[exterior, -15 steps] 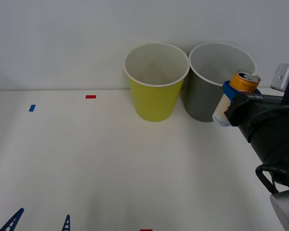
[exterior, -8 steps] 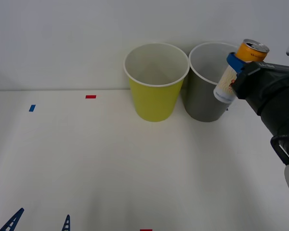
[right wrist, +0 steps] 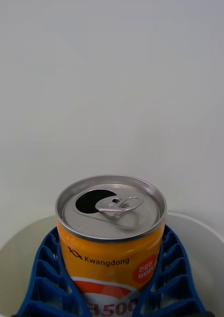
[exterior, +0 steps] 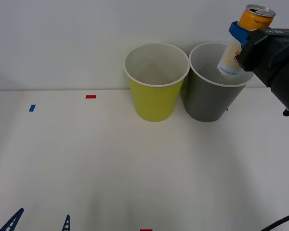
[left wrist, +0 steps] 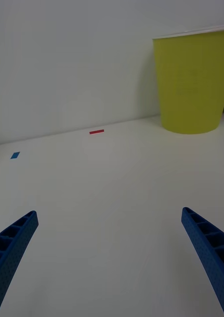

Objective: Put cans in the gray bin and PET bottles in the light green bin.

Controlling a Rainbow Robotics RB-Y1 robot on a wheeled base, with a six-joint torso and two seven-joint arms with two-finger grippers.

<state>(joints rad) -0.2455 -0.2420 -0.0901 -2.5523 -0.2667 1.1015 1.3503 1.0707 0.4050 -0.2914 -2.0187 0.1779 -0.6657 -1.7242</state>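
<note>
My right gripper [exterior: 241, 38] is shut on the orange-and-white can [exterior: 242, 41], holding it tilted above the right part of the gray bin's [exterior: 207, 98] mouth. Up close, the can [right wrist: 112, 237] shows an opened silver pull-tab top between blue ribbed fingers [right wrist: 40, 277], with the bin's pale rim [right wrist: 211, 233] below it. The light green bin [exterior: 155, 98] stands just left of the gray one, touching or nearly so; it also appears as the yellow-green bin [left wrist: 194, 81] in the left wrist view. My left gripper [exterior: 38, 222] rests open low at the table's near left. No PET bottles are in view.
Small tape marks lie on the white table: a red one [exterior: 90, 96] and a blue one [exterior: 32, 108] at the back left, another red one [exterior: 146, 230] at the front edge. A pale wall rises right behind the bins.
My right gripper has lifted the can up and back, from beside the gray bin's front right to above its rim. The left arm has not moved.
</note>
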